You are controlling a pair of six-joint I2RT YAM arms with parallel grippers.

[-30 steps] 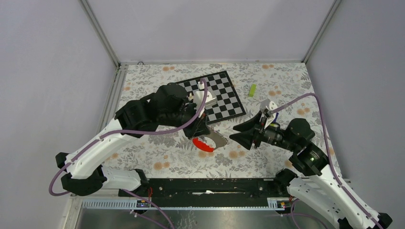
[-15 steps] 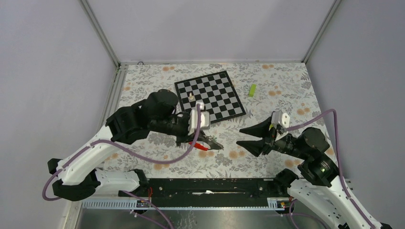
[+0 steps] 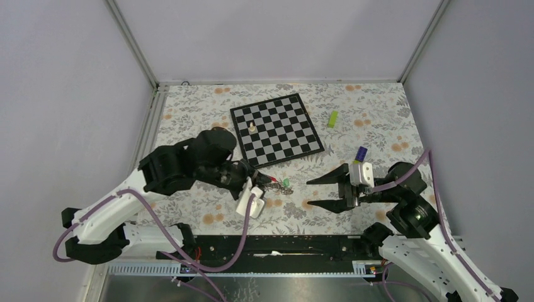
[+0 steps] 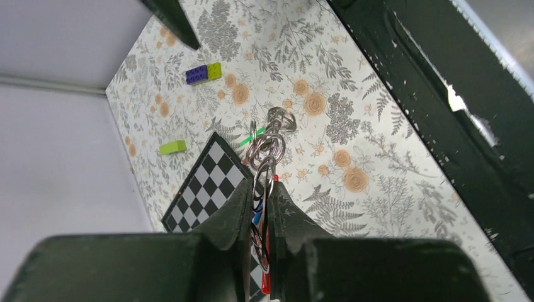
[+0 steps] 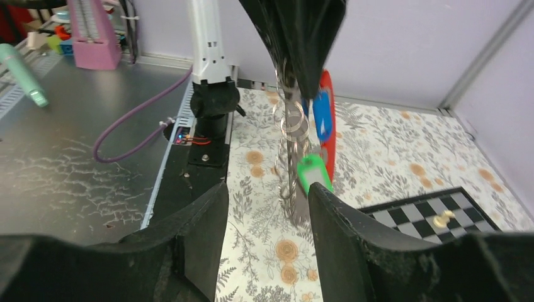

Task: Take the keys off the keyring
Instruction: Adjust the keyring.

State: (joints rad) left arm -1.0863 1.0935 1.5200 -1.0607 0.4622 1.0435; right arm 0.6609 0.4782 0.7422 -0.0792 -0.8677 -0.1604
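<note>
My left gripper is shut on the keyring, a bunch of silvery rings sticking out past its fingertips above the floral cloth. The red strap is pinched between the jaws beside the rings. In the right wrist view the keys hang from the left gripper, one with a green head, one with a blue head, and the red strap behind them. My right gripper is open, its fingertips pointing at the keys from a short way to their right and not touching them.
A chessboard lies behind the grippers with a small pale piece on it. A lime-green block sits at the back right. A purple-and-yellow block lies just behind the right wrist. The black base rail runs along the near edge.
The left wrist has rolled over and carried the keyring slightly toward the near edge. The right gripper has dropped toward the near edge, turned level toward the keys and opened a little.
</note>
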